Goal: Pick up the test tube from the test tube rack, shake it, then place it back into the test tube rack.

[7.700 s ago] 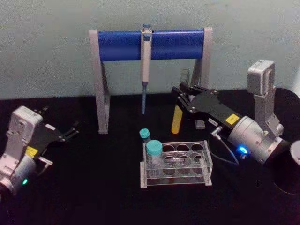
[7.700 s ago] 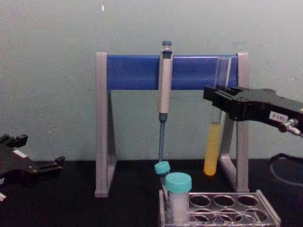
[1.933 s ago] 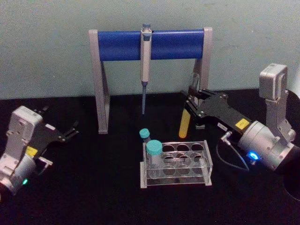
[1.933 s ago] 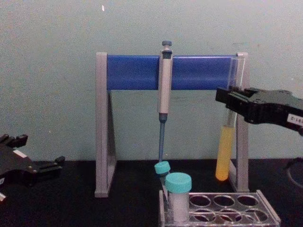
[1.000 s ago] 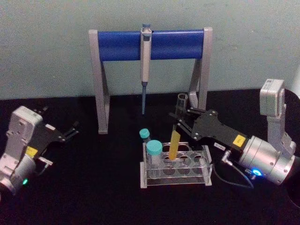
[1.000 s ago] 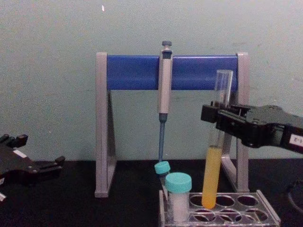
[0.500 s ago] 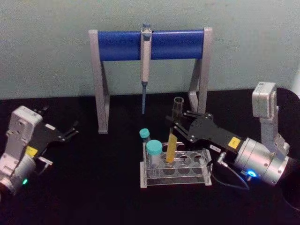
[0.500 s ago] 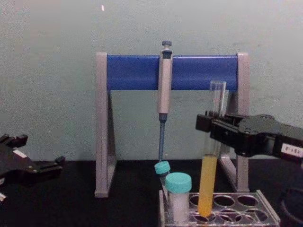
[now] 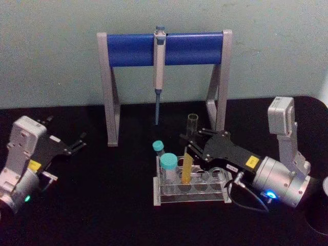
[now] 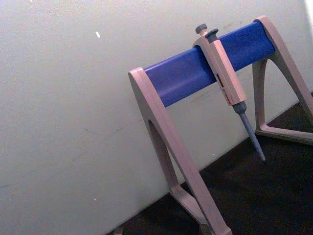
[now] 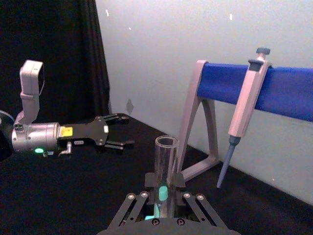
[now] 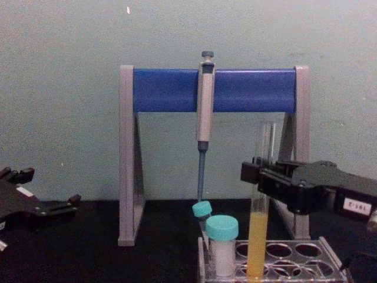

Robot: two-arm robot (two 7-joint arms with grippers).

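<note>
The test tube, tall clear glass with yellow liquid low down, stands upright with its lower end inside a hole of the clear test tube rack. That hole is just right of the wide teal-capped tube. My right gripper is shut on the tube's clear middle, above the rack. From the chest, the test tube drops into the rack under the right gripper. The right wrist view looks down the tube's open top between the fingers. My left gripper is parked open at the far left.
A grey-legged stand with a blue bar spans the back, with a pipette hanging from it. A wide teal-capped tube sits in the rack's left column and a slim teal-capped tube behind it. The table is black.
My right gripper carried the test tube from the stand's right leg to over the rack, then lowered it into a hole. The left arm stayed put.
</note>
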